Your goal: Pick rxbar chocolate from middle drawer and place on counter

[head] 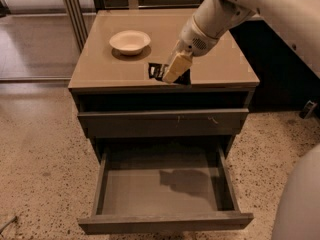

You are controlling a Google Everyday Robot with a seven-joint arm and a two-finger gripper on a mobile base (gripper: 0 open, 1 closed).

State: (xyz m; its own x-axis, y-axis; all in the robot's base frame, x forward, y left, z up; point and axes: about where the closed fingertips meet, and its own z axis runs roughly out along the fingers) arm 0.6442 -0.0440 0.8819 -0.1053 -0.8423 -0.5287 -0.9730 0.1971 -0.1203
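My gripper is over the front edge of the tan counter, fingers pointing down, shut on the rxbar chocolate. The bar is a small black wrapper that sticks out to the left of the pale fingers, at or just above the counter top. The middle drawer is pulled fully out below, and its flat grey inside shows only the arm's shadow.
A white bowl sits on the counter's left rear part. A shut grey drawer front with small pale scratches lies above the open drawer. Speckled floor surrounds the cabinet. My white arm reaches in from the upper right.
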